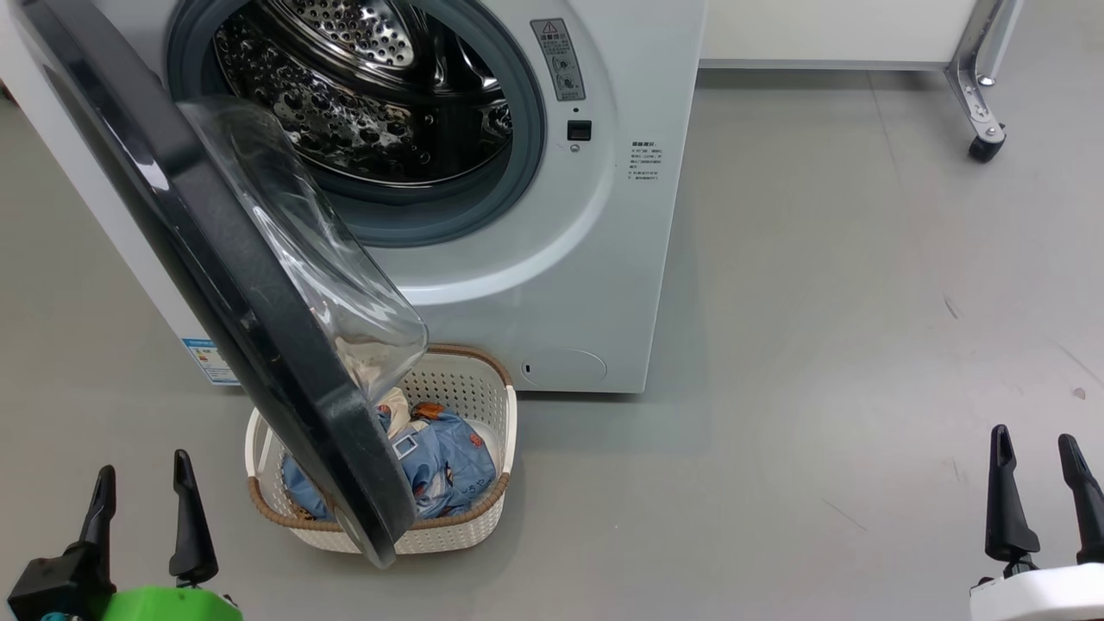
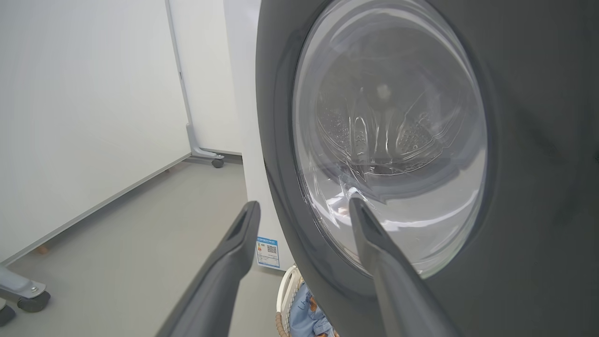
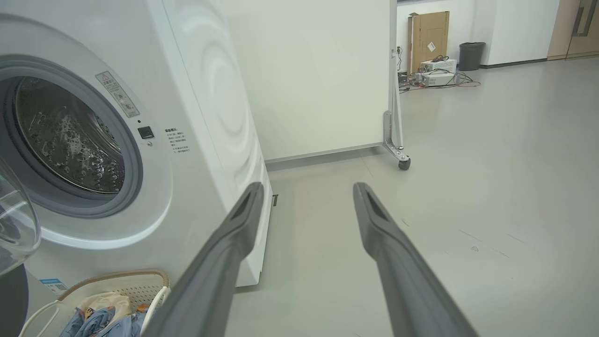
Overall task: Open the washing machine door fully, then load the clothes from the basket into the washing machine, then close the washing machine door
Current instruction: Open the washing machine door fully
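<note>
Observe washing machine door (image 1: 259,285) swung out just ahead of left gripper (image 1: 143,461), jaws spread and empty, overhanging basket (image 1: 470,392). Find clothes (image 1: 444,457) unloaded inside, well left of right gripper (image 1: 1033,433), likewise spread, empty. Pending, apparently: full opening, loading, closing.

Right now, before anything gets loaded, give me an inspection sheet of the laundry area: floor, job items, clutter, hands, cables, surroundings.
Surface: grey floor, a few dark scuffs.
Job's things: washing machine with its washing machine door swung open; no fabric in the visible part of the drum; clothes in the basket on the floor in front; the door overlaps the basket in the head view.
Clutter: cardboard box, dark bin and equipment by the far wall.
Hands: left hand open, holding nothing; right hand open, holding nothing.
Cables: loose cables beside that equipment.
Surroundings: white partition panel on castors.
</note>
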Controlling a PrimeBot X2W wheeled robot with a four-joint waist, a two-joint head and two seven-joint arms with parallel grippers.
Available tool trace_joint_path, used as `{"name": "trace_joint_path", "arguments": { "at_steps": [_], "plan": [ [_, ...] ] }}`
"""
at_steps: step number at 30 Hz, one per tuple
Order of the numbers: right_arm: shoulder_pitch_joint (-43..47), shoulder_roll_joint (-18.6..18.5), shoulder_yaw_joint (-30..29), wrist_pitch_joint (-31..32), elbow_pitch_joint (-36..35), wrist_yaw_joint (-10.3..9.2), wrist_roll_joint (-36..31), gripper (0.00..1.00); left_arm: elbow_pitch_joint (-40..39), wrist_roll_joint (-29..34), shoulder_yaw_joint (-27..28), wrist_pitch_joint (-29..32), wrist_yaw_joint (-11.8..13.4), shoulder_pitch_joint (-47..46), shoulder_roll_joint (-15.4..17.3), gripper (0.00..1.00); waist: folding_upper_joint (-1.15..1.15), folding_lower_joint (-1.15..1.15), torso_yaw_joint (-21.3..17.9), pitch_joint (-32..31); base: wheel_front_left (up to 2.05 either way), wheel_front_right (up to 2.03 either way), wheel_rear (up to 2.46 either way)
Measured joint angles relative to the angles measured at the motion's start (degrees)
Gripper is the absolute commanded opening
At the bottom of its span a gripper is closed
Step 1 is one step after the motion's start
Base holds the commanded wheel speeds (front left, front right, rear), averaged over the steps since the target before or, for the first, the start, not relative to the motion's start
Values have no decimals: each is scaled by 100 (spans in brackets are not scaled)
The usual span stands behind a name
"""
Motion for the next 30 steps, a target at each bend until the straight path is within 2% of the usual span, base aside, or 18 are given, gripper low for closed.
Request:
{"name": "trace_joint_path", "arguments": {
  "at_steps": [11, 12, 13, 14, 24, 30],
  "plan": [
    [99, 185, -136, 0, -2, 130, -287, 100, 3, 0, -8, 0, -9, 2, 0, 100, 0, 0, -50, -12, 0, 0, 0],
    [100, 205, -151, 0, -3, 131, -293, 100, 16, 0, -8, 0, -9, 2, 0, 87, 0, 0, -52, -12, 0, 0, 0],
    [101, 225, -168, 0, -3, 137, -304, 100, 44, 0, -12, 0, -9, 5, 0, 23, 0, 0, -54, -11, 0, 0, 0],
    [101, 244, -187, 0, -4, 153, -323, 100, 85, -11, -18, 0, -9, 16, 0, 0, 0, 0, -55, -11, 0, 0, 0],
    [103, 304, -318, 0, -27, 188, -424, 100, 202, -331, 67, 0, 8, 87, 0, 0, 0, 0, -36, -2, 0, 0, 0],
    [113, 349, -430, 0, -63, 229, -435, 100, -133, -509, 427, 0, 308, -21, 1, 0, 0, 0, 19, -1, 0, 0, 0]
  ]
}}
